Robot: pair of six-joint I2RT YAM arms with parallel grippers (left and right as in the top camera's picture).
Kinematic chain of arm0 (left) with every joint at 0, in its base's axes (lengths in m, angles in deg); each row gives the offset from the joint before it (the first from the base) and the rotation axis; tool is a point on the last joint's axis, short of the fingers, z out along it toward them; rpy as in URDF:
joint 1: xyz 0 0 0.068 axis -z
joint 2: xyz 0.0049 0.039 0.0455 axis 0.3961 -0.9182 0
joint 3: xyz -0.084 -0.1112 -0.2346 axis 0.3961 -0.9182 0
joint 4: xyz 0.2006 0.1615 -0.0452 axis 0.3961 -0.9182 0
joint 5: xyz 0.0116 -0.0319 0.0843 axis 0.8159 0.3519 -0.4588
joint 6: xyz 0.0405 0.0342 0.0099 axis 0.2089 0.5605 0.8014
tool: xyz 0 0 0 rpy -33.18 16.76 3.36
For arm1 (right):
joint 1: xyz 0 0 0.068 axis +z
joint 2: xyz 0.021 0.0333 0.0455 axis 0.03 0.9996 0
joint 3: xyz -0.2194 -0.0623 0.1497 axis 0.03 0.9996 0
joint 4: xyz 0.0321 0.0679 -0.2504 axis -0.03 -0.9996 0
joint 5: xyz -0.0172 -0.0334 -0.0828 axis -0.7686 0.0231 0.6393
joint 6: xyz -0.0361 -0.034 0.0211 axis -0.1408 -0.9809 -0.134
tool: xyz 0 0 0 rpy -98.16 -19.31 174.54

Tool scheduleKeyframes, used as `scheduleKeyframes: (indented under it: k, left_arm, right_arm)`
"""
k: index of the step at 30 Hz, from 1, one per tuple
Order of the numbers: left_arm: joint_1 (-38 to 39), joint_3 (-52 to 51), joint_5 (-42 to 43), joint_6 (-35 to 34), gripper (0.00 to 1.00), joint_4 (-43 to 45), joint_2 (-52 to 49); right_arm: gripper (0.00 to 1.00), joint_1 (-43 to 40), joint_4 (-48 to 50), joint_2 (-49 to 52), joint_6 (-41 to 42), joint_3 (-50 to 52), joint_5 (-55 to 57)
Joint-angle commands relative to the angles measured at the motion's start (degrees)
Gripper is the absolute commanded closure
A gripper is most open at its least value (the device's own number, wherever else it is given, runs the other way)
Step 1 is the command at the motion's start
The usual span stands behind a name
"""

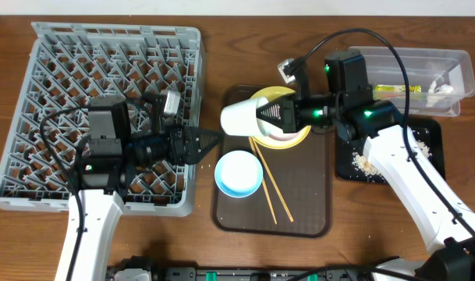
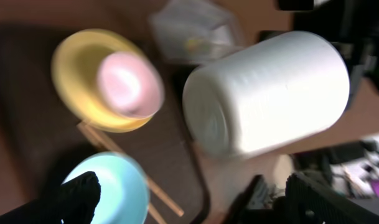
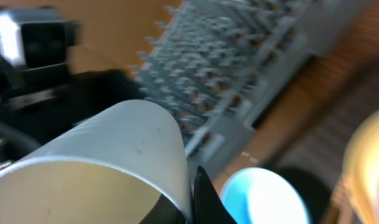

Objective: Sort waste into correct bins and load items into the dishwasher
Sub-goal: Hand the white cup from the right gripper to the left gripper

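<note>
My right gripper is shut on the rim of the small white cup and holds it on its side above the brown tray's far left corner; one finger pinches the cup wall in the right wrist view. My left gripper is open and empty at the edge of the grey dish rack, pointing at the cup. The yellow plate carries a pink bowl. The light blue bowl and the chopsticks lie on the brown tray.
The dark brown serving tray sits mid-table. The clear tub at the back right holds a green wrapper and a white scrap. The black tray holds beige crumbs, partly under my right arm.
</note>
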Motion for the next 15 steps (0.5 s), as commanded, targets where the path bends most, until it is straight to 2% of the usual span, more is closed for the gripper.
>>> scheduleKeyframes:
  k: [1,6,15]
  left_arm:
    - [0.1,1.2,12.2,0.2,0.04,3.7,-1.5]
    - [0.7,1.2,18.4,-3.4,0.04,11.3,-1.9]
    - [6.9,1.2,18.5,-10.6,0.04,24.1,-1.9]
  right_arm:
    - [0.99,-0.1,2.6,0.0,3.4,-0.1,-11.8]
    - [0.99,-0.1,6.1,0.0,6.1,-0.1,-14.2]
    - [0.99,1.6,9.0,0.0,8.3,-0.1,-15.0]
